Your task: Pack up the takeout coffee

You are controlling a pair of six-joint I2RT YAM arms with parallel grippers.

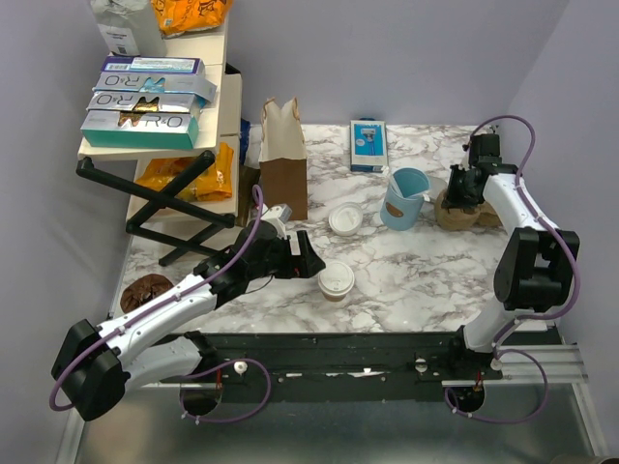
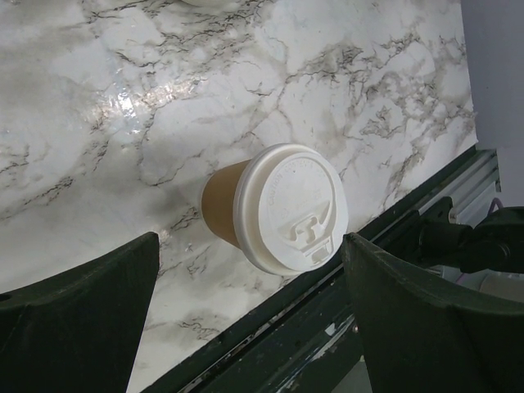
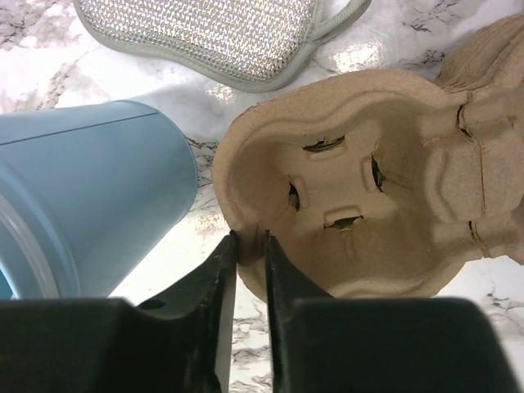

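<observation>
The takeout coffee [image 1: 336, 281], a tan paper cup with a white lid on it, stands near the table's front edge. My left gripper [image 1: 311, 259] hangs just left of it, open. In the left wrist view the cup [image 2: 282, 209] lies between and beyond the wide-apart fingers [image 2: 82, 319], with nothing touching it. At the back right, my right gripper [image 1: 462, 188] is at the brown pulp cup carrier [image 1: 464, 215]. In the right wrist view the right gripper [image 3: 251, 237] is shut on the carrier's [image 3: 360, 188] near rim.
A light-blue mug [image 1: 404, 198] stands just left of the carrier, close to the right fingers [image 3: 221, 278]. A brown paper bag [image 1: 283, 159], a white round lid-like piece [image 1: 345, 218], a blue box [image 1: 368, 145] and a grey scrubber [image 3: 213, 33] sit behind. A stocked shelf [image 1: 155, 145] stands at the left.
</observation>
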